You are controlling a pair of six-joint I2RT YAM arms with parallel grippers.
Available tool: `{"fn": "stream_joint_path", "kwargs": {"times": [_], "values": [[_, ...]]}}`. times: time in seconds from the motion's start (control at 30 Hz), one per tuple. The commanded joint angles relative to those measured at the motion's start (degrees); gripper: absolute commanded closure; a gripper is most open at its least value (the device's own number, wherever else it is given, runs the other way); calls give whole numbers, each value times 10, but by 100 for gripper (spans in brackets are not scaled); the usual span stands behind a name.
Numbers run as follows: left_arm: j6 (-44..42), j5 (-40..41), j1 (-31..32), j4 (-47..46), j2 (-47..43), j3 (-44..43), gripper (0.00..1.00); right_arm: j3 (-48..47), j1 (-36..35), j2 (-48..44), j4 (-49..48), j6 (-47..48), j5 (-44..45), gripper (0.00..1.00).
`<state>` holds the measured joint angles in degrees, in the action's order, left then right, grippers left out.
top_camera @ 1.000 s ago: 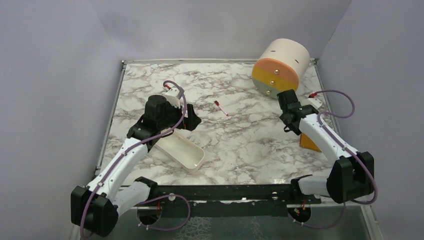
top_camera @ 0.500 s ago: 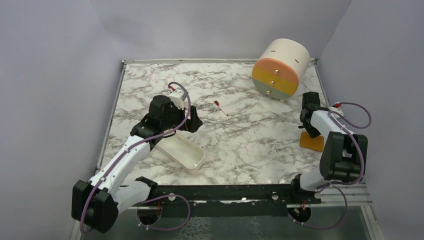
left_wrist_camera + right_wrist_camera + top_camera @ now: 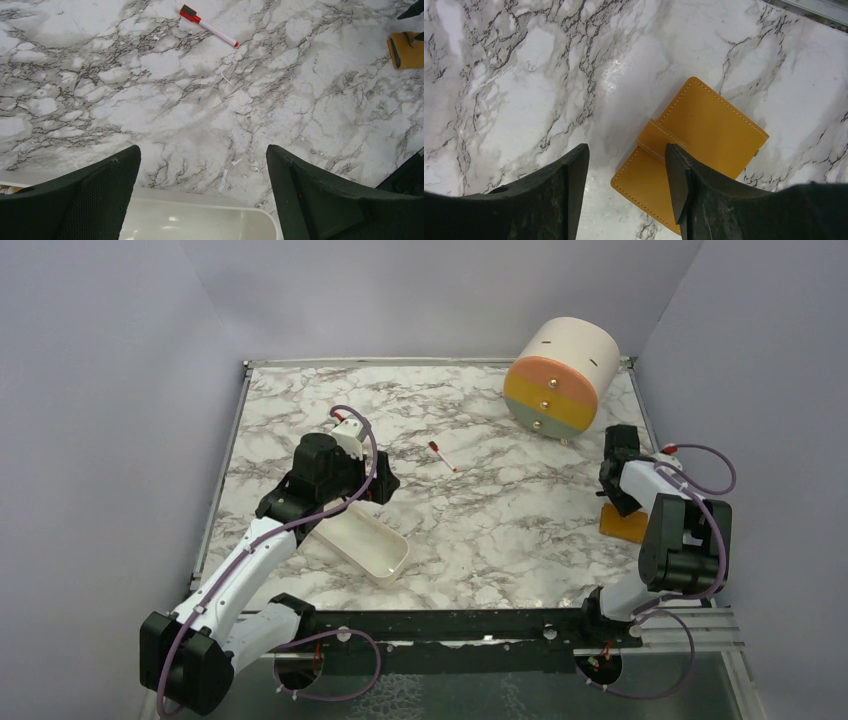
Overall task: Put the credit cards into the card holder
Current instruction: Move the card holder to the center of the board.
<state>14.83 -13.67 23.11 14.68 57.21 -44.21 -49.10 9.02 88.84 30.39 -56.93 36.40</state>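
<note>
Nearer than the drum (image 3: 560, 375) lay the shut wallet (image 3: 704, 130), with the right gripper (image 3: 625, 152) open and empty just above it, probably needing to grasp and unfold it next, while the left gripper (image 3: 202, 155), likewise open and empty, hovered farther from the drum, the edges of some cards in sight in the white tray.

Top view looks down on the whole desk (image 3: 480, 530) from behind; both wrist views look down from nearer, sharing the card holder (image 3: 714, 125).

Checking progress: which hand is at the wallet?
The right hand, open over the closed orange wallet; the left hand is open above the white tray, across the table.
</note>
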Motion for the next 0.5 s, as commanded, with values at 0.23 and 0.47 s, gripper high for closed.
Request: {"fn": "stream_joint_path", "kwargs": {"times": [0.23,0.47], "values": [[-10,7,3,-5,-16,4,1,24,39,-18,-29,22,8,36],[-11,8,3,-5,-16,5,1,35,41,-6,-59,59,-61,36]]}}
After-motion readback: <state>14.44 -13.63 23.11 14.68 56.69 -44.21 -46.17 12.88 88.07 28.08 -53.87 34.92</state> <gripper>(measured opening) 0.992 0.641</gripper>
